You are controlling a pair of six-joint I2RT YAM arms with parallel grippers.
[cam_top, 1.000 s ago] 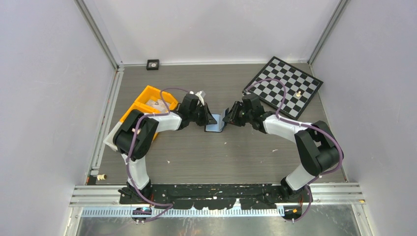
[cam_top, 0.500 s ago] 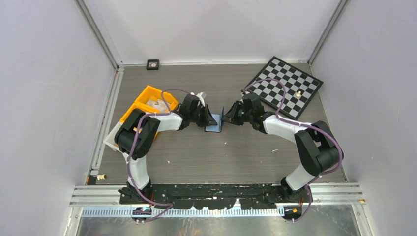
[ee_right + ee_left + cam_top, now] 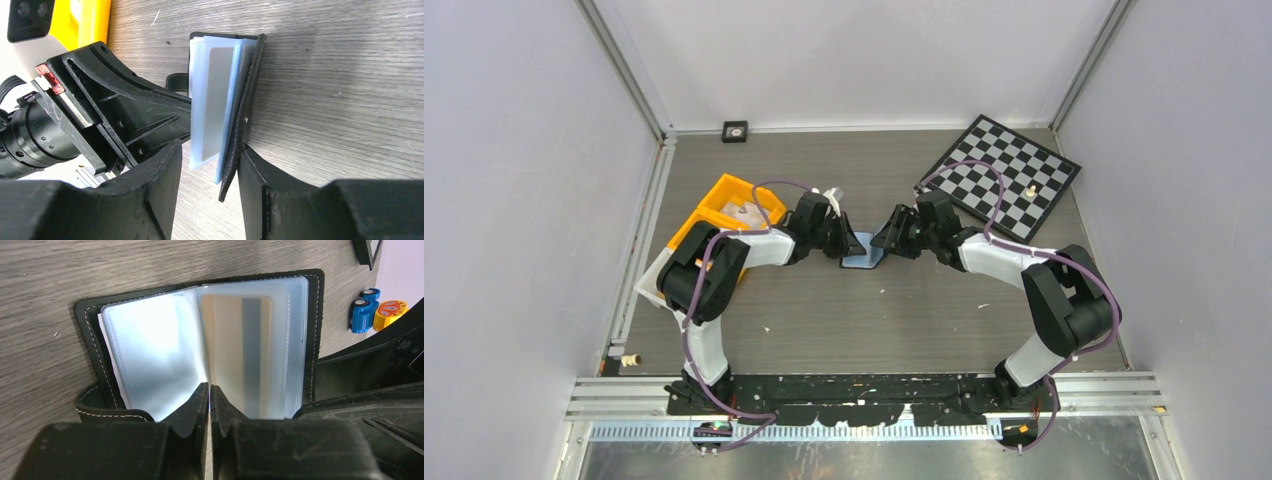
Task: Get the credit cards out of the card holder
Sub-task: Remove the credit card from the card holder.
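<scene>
The card holder (image 3: 860,261) lies open mid-table between both grippers, black outside, with clear pale blue sleeves. In the left wrist view (image 3: 150,355) a tan credit card (image 3: 242,355) with a grey stripe sits in the right sleeve. My left gripper (image 3: 209,388) is shut, its tips at the holder's spine near edge; nothing shows between them. My right gripper (image 3: 210,146) is open, straddling the raised black cover (image 3: 246,100) and sleeves (image 3: 212,100); the cover rests against my right finger (image 3: 257,175). A pale grey card (image 3: 219,85) shows through a raised sleeve.
An orange bin (image 3: 729,205) on a white tray (image 3: 652,282) stands left behind the left arm. A chessboard (image 3: 1004,172) with a small piece (image 3: 1029,188) lies at the back right. A small black square (image 3: 735,131) sits by the back wall. Small toys (image 3: 372,315) show far off.
My right gripper has edged left, closer around the holder's raised cover, which now leans toward it. The left gripper has stayed put on the holder.
</scene>
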